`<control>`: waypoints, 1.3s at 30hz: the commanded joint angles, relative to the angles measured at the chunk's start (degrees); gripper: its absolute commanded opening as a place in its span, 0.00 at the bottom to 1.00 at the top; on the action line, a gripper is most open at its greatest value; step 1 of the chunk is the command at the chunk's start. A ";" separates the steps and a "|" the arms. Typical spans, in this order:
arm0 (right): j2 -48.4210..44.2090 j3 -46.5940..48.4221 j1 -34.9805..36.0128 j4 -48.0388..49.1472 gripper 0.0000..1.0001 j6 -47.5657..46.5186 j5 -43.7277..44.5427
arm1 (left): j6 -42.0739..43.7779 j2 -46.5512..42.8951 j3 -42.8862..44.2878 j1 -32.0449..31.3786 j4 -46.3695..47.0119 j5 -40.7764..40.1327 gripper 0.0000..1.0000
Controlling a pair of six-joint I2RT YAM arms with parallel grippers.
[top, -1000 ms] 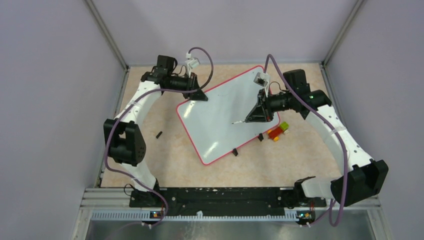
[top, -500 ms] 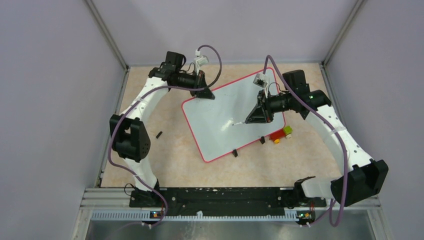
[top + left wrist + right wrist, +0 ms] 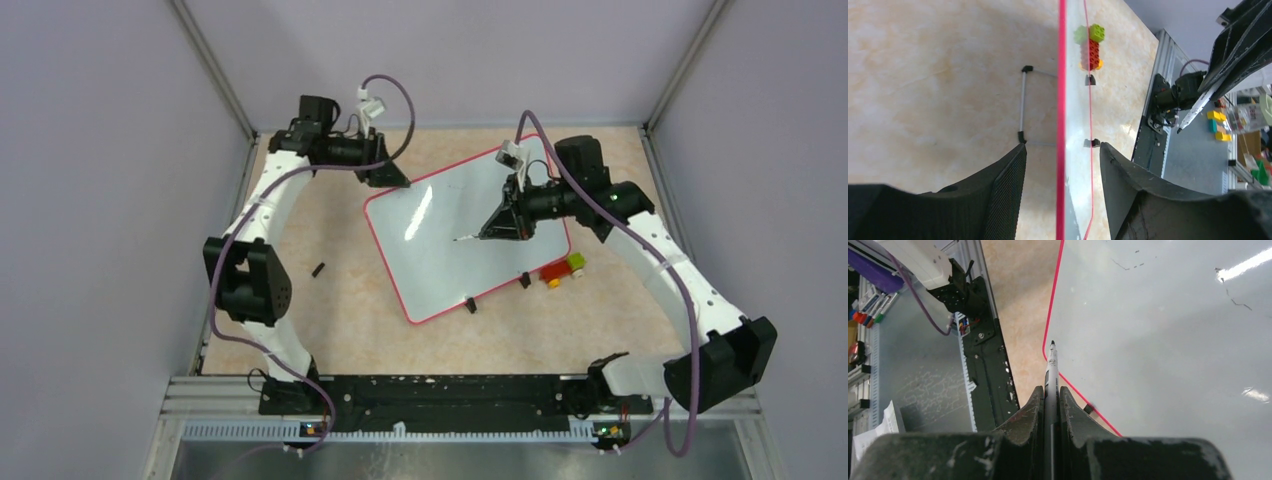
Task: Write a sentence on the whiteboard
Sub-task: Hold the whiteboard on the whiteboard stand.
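The whiteboard [image 3: 440, 250], glossy white with a thin red frame, lies at an angle in the middle of the table. No sentence shows on it; the right wrist view catches only a few short faint strokes [image 3: 1128, 265]. My left gripper [image 3: 388, 180] is at the board's far left corner. In the left wrist view it [image 3: 1063, 146] stands open, straddling the red edge [image 3: 1062, 90] with a gap on each side. My right gripper [image 3: 497, 228] hovers over the board's right half, shut on a marker [image 3: 1050, 372]. The marker's tip [image 3: 458, 240] points left above the surface.
A small stack of red, yellow and green bricks [image 3: 560, 268] lies just off the board's right edge. A small black piece [image 3: 318, 269] lies on the table to the board's left. Two black feet [image 3: 470, 304] stick out from the board's near long edge. Enclosure walls ring the table.
The board was turned and shifted right while my left gripper held its corner. That gripper has now opened and drawn back left. My right gripper and marker moved slightly left and up.
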 commanded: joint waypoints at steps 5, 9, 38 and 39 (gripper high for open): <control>2.81 6.98 9.26 12.34 0.00 4.18 14.62 | 0.96 -13.84 -10.68 7.91 0.46 3.88 0.59; 6.09 9.97 13.62 14.79 0.00 4.22 19.46 | 0.14 -16.30 -14.32 8.80 2.50 3.20 0.55; 16.14 13.27 21.27 22.24 0.00 8.81 25.85 | 0.52 -14.21 -14.83 9.46 1.23 -0.70 0.16; 16.32 13.48 21.27 21.74 0.00 8.83 25.71 | 0.52 -14.15 -14.80 9.46 1.23 -0.77 0.14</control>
